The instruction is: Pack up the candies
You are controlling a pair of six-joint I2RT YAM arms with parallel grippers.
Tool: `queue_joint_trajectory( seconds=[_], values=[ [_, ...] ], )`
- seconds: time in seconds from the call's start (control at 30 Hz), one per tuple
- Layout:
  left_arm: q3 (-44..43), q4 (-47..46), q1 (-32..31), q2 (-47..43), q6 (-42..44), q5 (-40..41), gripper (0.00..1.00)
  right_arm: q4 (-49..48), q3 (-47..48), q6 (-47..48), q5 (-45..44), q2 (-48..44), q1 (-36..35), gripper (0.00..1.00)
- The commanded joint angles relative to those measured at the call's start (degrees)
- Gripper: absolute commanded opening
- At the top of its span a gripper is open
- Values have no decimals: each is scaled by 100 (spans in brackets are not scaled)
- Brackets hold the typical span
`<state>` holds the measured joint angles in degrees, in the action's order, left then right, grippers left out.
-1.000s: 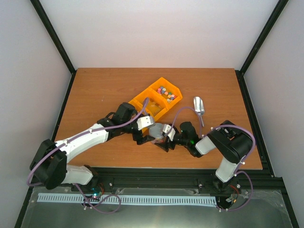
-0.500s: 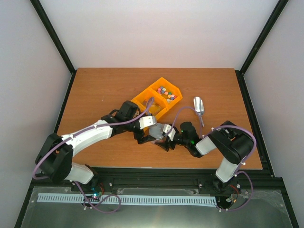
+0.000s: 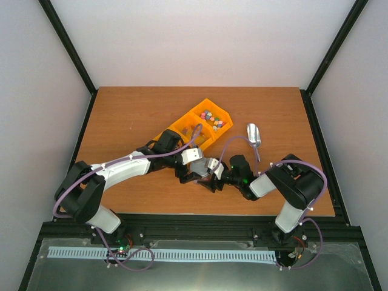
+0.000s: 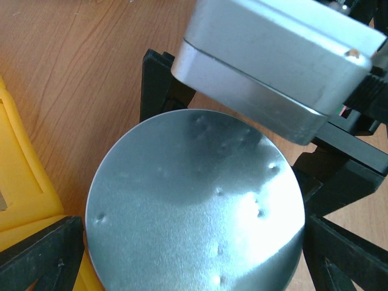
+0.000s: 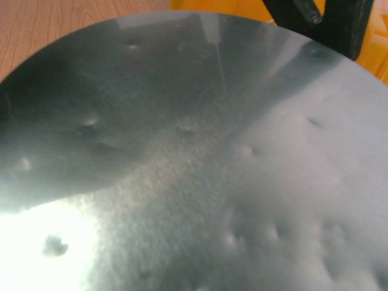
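— Table (image 3: pixel 121 115) of brown wood first; then orange bin (image 3: pixel 182 128), two compartments, just far of both grippers.
— Jaws?
— Left gripper (image 3: pixel 189 174): spread wide, flanking round dented metal lid (image 4: pixel 194 206). Right gripper (image 3: pixel 205 177): meeting same lid from the right; gripping or not, impossible to tell.
— Smaller things?
— Metal scoop (image 3: pixel 253 136) lying right of bin. Candies (image 3: pixel 212 117) heaped in far-right compartment.

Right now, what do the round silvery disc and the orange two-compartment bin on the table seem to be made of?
Round silvery disc: likely thin metal with a satin finish. It throws a soft glare and shows small dents. Orange two-compartment bin: probably moulded plastic, smooth and slightly glossy, judging by its even colour and thin walls.
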<state>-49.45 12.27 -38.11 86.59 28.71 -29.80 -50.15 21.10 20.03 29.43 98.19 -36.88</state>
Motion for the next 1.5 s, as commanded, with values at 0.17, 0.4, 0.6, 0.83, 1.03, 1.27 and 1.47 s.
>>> queue_joint_trajectory(
  seconds=[0.17, 0.4, 0.6, 0.83, 1.03, 1.27, 1.47],
  values=[
    [-254, -230, -43, 104, 107, -304, 94, -232, 157, 70, 162, 59, 32, 72],
    [-326, 460, -47, 139, 1026, -676, 77, -203, 139, 294, 329, 15, 39, 62],
    [-413, 1416, -47, 83, 2331, -1249, 71, -58, 184, 671, 762, 5, 163, 53],
    [-609, 2027, -28, 277, 2969, -1254, 66, 335, 369, 1103, 1185, -17, 359, 64],
    [-165, 213, 51, 46, 561, -299, 63, 326, 366, 679, 949, -273, 505, 100],
    [198, -755, 49, -158, -704, 507, 64, 270, 108, 258, 681, -447, 447, 100],
    [152, -889, 40, -73, -891, 521, 64, 134, 275, 2, 97, -133, 398, 95]
  ],
)
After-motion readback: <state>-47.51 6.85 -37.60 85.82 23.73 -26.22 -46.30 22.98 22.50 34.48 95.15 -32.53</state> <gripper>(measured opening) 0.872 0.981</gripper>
